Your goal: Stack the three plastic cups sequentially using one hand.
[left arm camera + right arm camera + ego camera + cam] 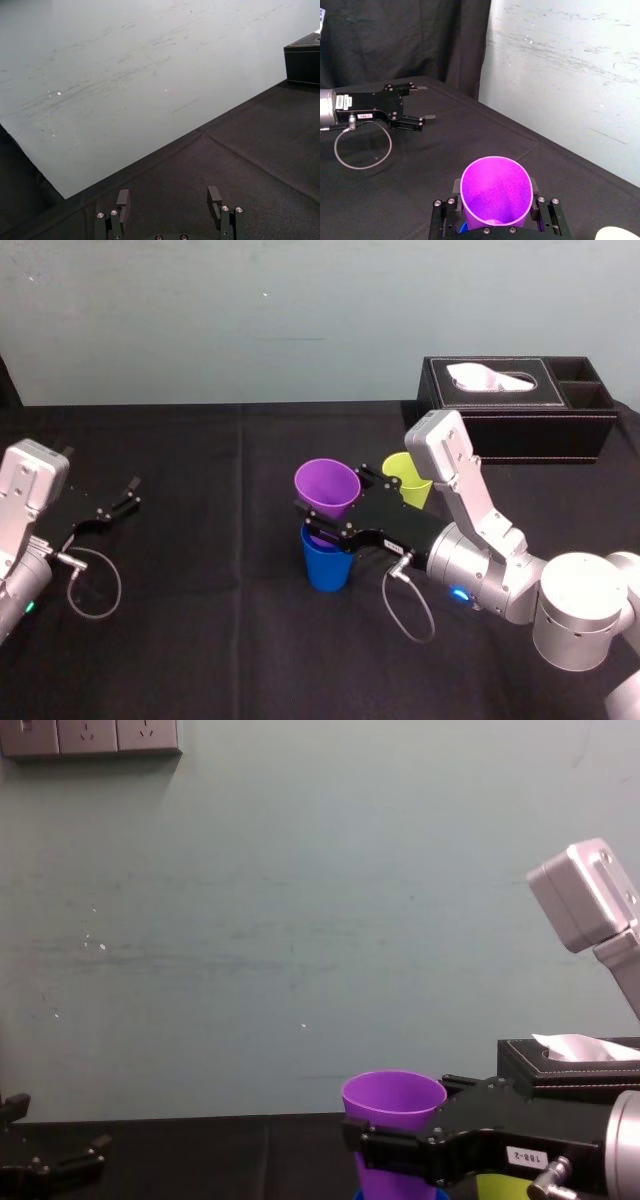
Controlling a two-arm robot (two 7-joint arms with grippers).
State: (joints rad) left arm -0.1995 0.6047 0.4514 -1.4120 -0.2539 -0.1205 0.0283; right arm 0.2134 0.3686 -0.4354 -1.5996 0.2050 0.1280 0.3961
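Note:
My right gripper [318,523] is shut on the purple cup [327,488], one finger on each side of its lower wall [495,190]. The purple cup leans slightly, and its base is at the mouth of the blue cup [327,565], which stands upright on the black cloth. A sliver of blue [462,227] shows under the purple cup. The yellow-green cup [405,478] stands behind my right arm, partly hidden. My left gripper [125,495] rests open at the far left, nothing between its fingers [169,197].
A black tissue box [515,405] stands at the back right against the wall. A cable loop [95,585] hangs from my left arm above the black cloth [200,540]. Open cloth lies between the two arms.

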